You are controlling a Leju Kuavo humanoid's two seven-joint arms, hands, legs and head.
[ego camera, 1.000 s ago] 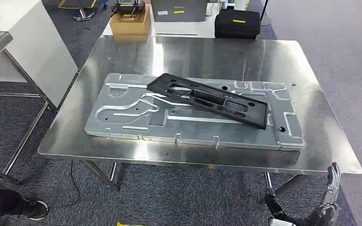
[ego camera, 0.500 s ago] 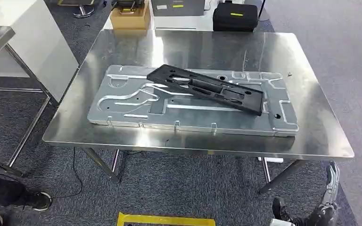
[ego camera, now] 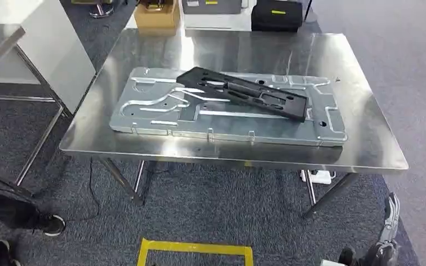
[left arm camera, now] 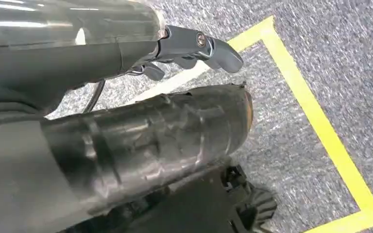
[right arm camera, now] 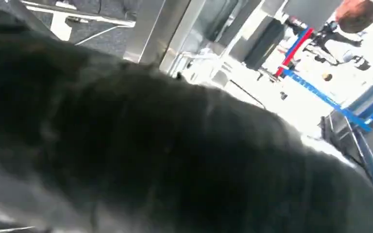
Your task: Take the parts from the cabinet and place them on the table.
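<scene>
The left hand (left arm camera: 194, 46) hangs low beside the robot over grey carpet and a strip of yellow floor tape (left arm camera: 320, 126); the left wrist view catches a grey thumb and the tips of darker fingers curled in, with nothing between them. Both parts lie well ahead of and above the hands on the steel table (ego camera: 366, 149).

The large silver stamped panel (ego camera: 161, 111) lies flat across the middle of the tabletop. It looks like thin pressed sheet metal — stiff along its ribs, probably light for its size, but wide, slick and sharp at the rim. It likely wants both hands, one at each short end, with fingers hooked under the flanged edge.

The black slotted bracket (ego camera: 244, 91) rests diagonally on top of the panel, its farther-left end slightly raised. It seems to be rigid moulded plastic, light and matt, so it should not slip; the long slots or the narrow middle offer the best hold.

The right hand (ego camera: 388, 221) hangs at the lower right of the head view, below the table edge, fingers pointing upward and fairly straight, holding nothing that can be seen; the right wrist view is a dark blur.
</scene>
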